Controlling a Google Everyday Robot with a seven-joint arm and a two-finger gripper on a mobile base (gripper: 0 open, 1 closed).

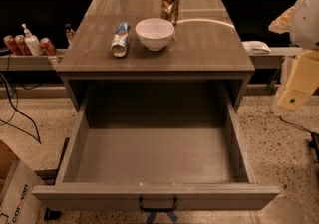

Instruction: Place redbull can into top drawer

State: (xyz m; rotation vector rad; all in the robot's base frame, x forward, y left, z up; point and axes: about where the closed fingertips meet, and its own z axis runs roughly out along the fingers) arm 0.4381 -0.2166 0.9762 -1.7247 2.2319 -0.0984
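the pincer [295, 91] hangs at the right edge of view, off the side of the table [209, 54], apart from everything on it; spread or pressed together, i cannot tell. the top drawer [154, 195] stands pulled out under the table's front edge, floor bare. the redbull can [120, 39], silver and blue, lies on its side just left of the white bowl [155, 34].
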